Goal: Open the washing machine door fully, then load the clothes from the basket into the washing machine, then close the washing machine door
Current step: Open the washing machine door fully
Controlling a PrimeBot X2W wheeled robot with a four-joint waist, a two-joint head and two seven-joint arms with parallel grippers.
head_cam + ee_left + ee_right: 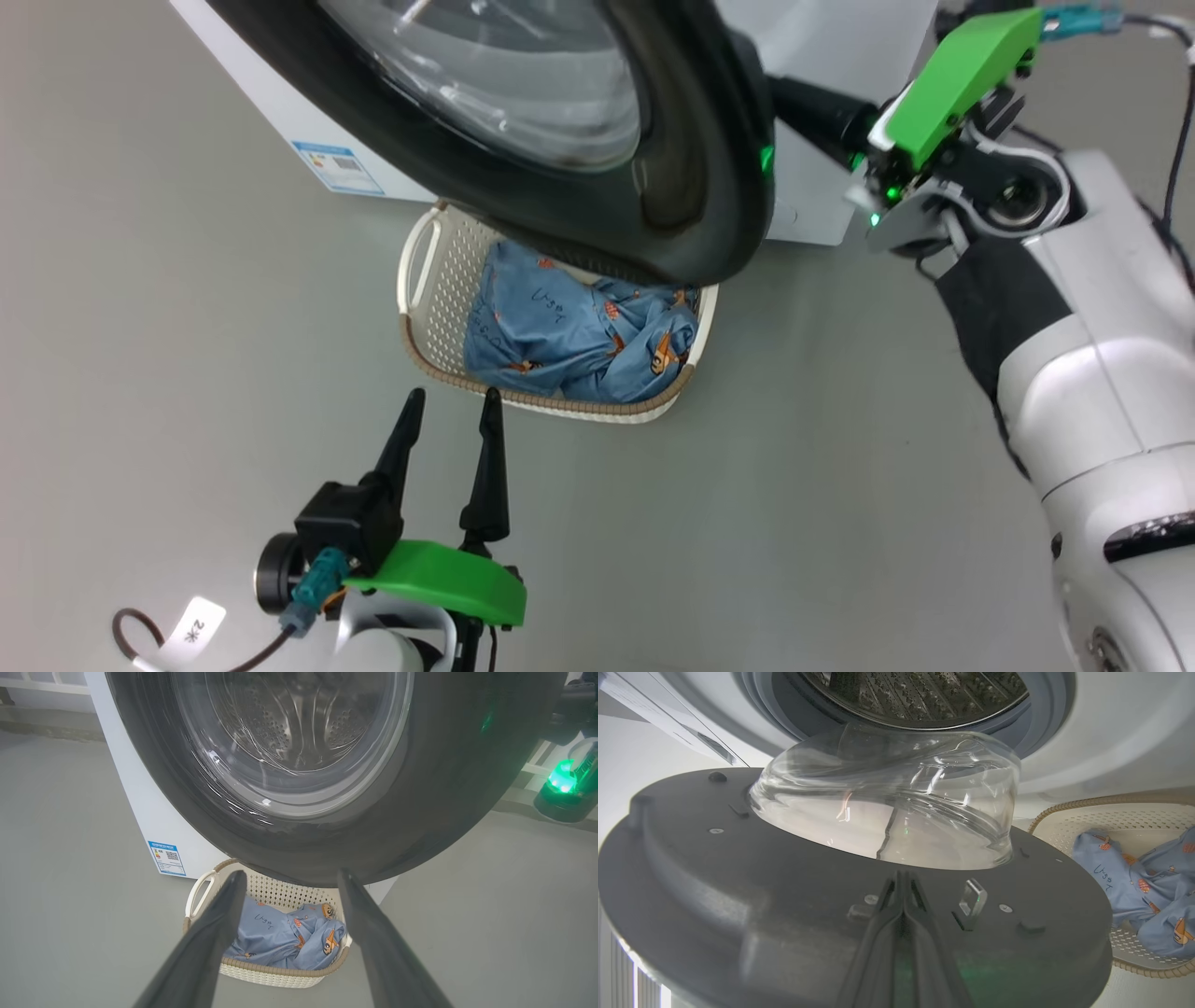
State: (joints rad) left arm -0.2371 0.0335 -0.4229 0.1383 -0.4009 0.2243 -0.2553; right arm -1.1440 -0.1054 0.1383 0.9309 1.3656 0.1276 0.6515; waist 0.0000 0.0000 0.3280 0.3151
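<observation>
1. The washing machine door (728,187) stands partly open, with the right gripper (901,879), fingers pressed together, at its inner face.
2. The clothes (560,327) fill the basket (560,406) on the floor beneath it; the left gripper (450,397) is spread and empty. Loading and closing are left.

in the head view the washing machine door (691,187) runs off the top edge, its upper rim and much of its glass cut away, and its lower rim covers the far end of the basket (439,280) and part of the clothes (560,327). most of the washing machine (840,56) sits behind it. the print on the blue label (338,168) is too small to read; the dark scrawl (549,297) on the cloth is unclear. the right gripper (901,879) loses its tips behind the door's rim there. in the right wrist view the top edge cuts the drum (924,695) and the right edge the basket.
</observation>
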